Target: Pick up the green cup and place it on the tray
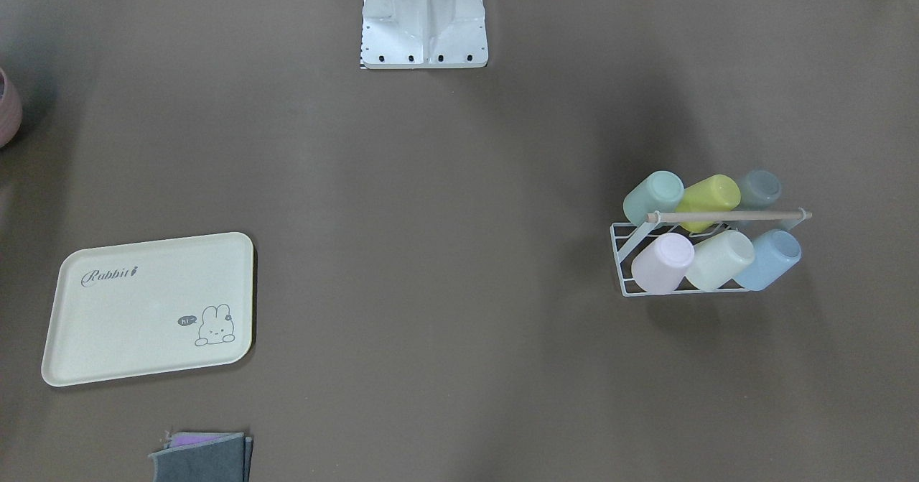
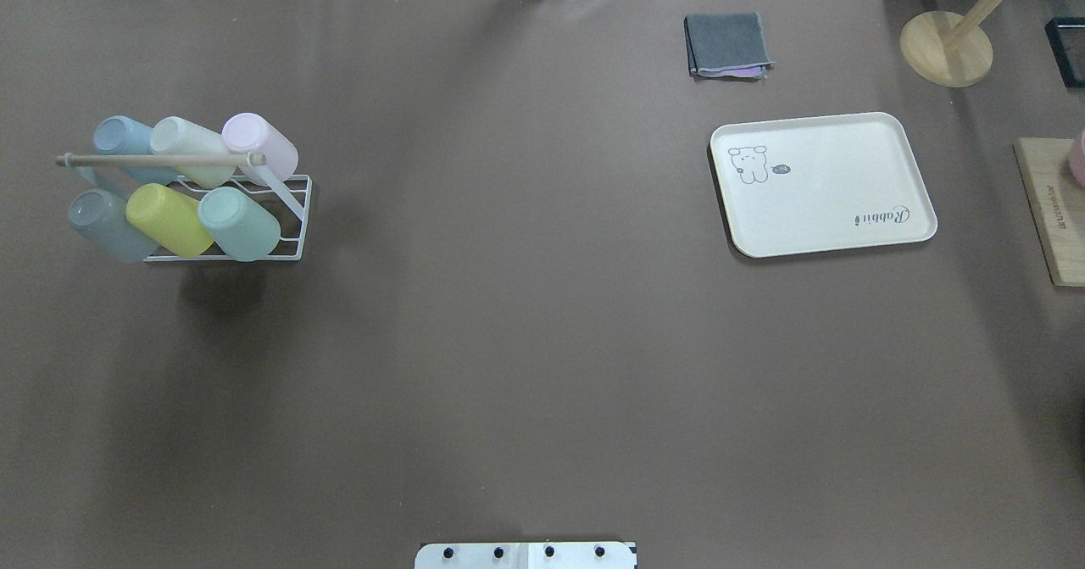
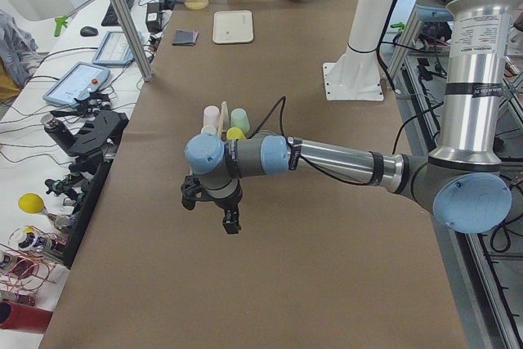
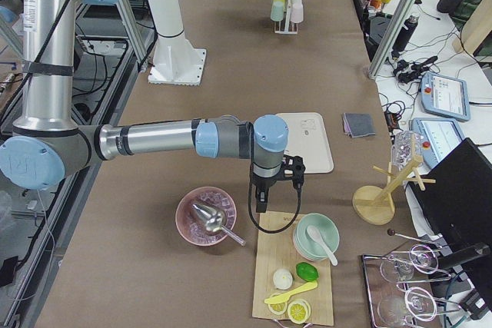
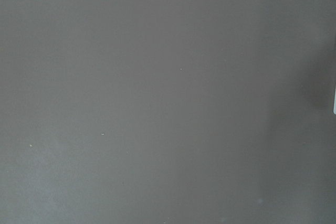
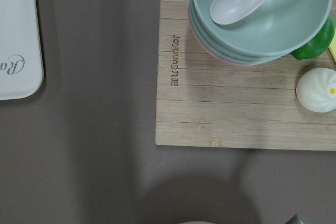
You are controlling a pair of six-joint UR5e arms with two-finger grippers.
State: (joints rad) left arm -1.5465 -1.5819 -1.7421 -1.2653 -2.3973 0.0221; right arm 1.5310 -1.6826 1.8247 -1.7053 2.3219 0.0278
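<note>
You're at the start: the green cup leans in the rack, well apart from the tray. The left gripper and right gripper are both open. Next, reach for the cup with the left.

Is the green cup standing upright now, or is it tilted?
Tilted. The green cup lies slanted on the rack, next to the yellow cup; it does not stand on the table.
</note>
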